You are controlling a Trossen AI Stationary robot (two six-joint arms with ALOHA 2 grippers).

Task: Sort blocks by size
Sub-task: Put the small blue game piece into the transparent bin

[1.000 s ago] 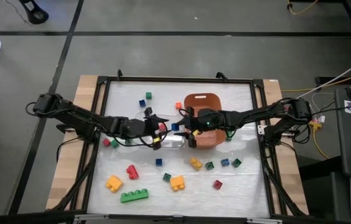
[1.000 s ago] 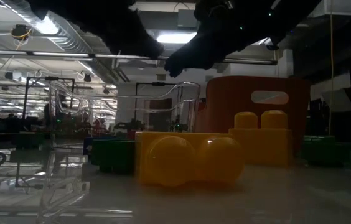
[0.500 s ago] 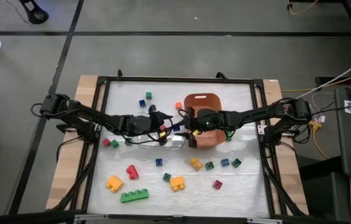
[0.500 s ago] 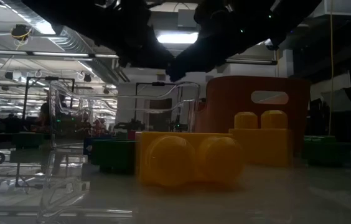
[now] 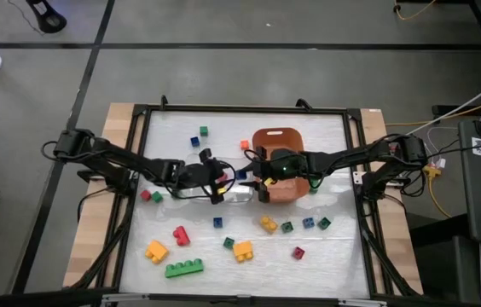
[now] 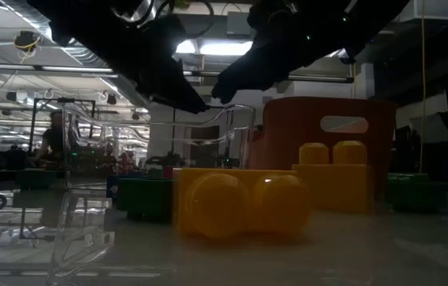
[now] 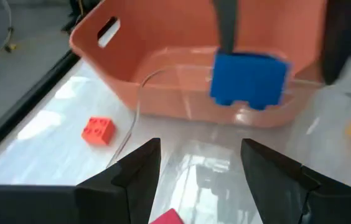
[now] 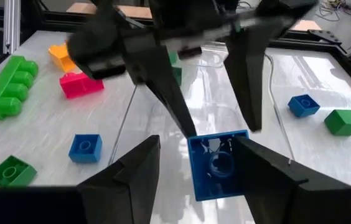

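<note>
My right gripper point(image 5: 253, 176) is shut on a blue block point(image 7: 248, 78), held in the air in front of the orange bin point(image 7: 163, 68) and over the clear tray point(image 5: 236, 194). My left gripper point(image 7: 200, 144) is open and faces it from the table's left. Its fingers point(image 8: 166, 87) slant down toward the blue block point(image 8: 219, 165) and stop short of it in the left wrist view. Other blocks rest on the table: a long green one point(image 5: 184, 268), yellow ones point(image 5: 156, 251) point(image 5: 242, 250), a red one point(image 5: 180, 234) and an orange one point(image 7: 98, 130). My right gripper pinches the blue block between its two fingers near their free ends, one finger against the block's side point(image 8: 245, 155). The fingers come slanting down from the table's right. The block is lifted clear of the tray and table, with its hollow underside toward the right wrist camera.
Small blocks lie in a row point(image 5: 308, 223) near the right gripper's side, and more at the far left point(image 5: 194, 141) and left point(image 5: 146, 194). The black frame point(image 5: 138, 153) rims the table. In the low view a yellow block point(image 6: 240, 202) stands close in front.
My left gripper has come down toward the clear tray and the blue block, tipping its fingers more steeply downward. It is still open. The right gripper and its block have kept still.
</note>
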